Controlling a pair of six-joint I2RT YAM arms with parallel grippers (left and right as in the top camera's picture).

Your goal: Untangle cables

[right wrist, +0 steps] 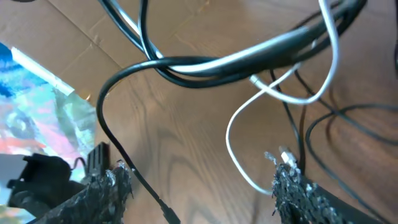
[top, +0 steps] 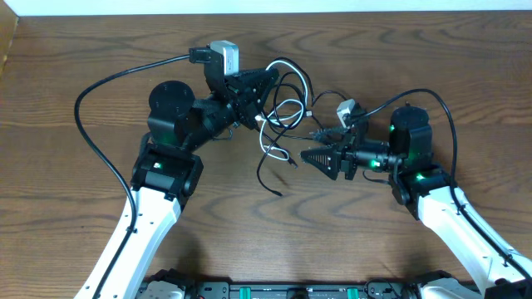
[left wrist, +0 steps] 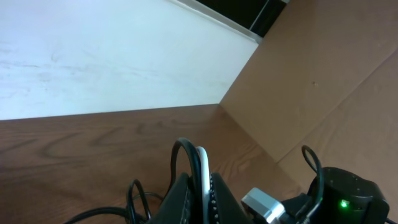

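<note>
Cables (top: pixel 283 112) hang tangled above mid-worktop (top: pixel 75 50), toward the far edge where wood meets a white wall (bare wood in front and to the left gives room). Left arm reaches in from lower left, wrist bent rightward; left claw (top: pixel 268 83) is clenched on black and white strands (left wrist: pixel 201 168) looping up betw. its fingers. Right arm comes from lower right; right claw (top: pixel 312 156) points left, released, fingers (right wrist: pixel 102 196) wide apart w/ a black cord passing betw. them.

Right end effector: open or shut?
Open. In the right wrist view the right end effector has its fingers wide apart, wood table between them; the cables cross ahead, unpinched.
</note>
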